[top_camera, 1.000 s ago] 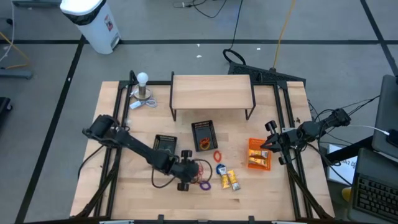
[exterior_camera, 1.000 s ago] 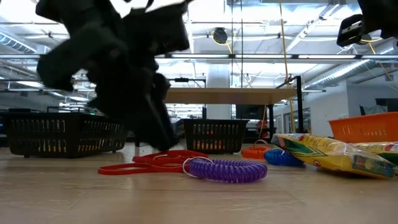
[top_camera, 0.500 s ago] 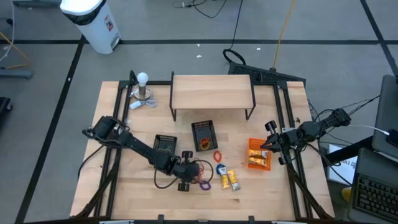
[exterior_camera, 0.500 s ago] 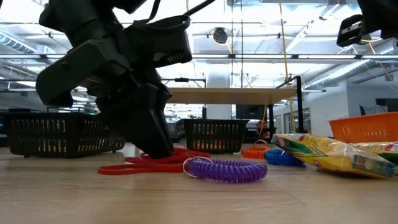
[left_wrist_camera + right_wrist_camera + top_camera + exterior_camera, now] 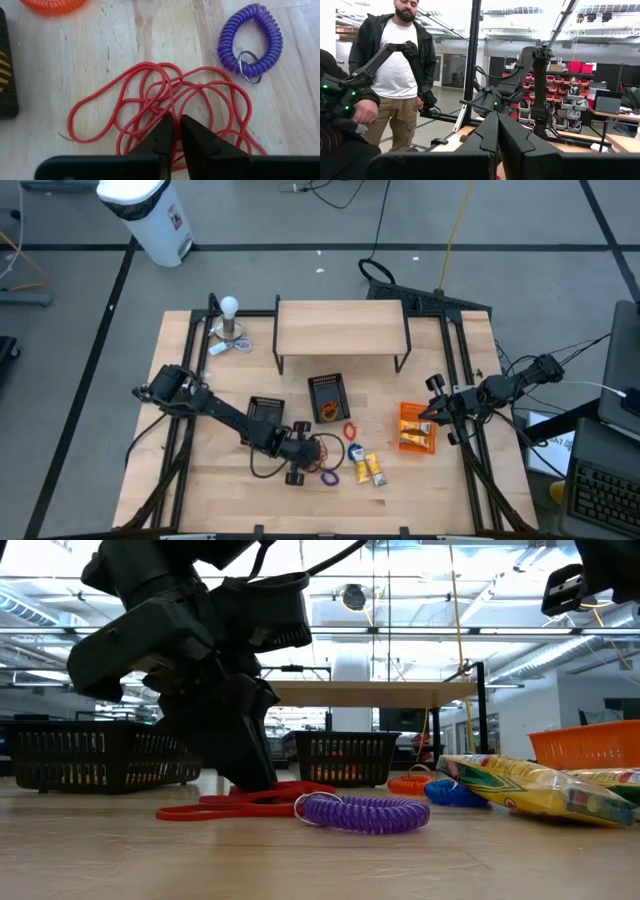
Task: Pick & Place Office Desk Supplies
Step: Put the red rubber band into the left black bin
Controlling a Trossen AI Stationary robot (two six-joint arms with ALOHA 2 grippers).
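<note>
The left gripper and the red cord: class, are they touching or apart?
Touching. In the left wrist view, the left gripper has its fingers pressed nearly together on strands of the red cord lying on the table.

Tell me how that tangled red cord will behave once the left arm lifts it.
The red cord lies in loose, overlapping loops, so it will probably droop limply rather than hold its shape. It looks thin, so likely light. Its loops lie close to the purple coil, which might snag and drag along.

red cord (image 5: 165,100): tangled, flat | purple coil (image 5: 250,40): beside | yellow packets (image 5: 372,470): near
</note>
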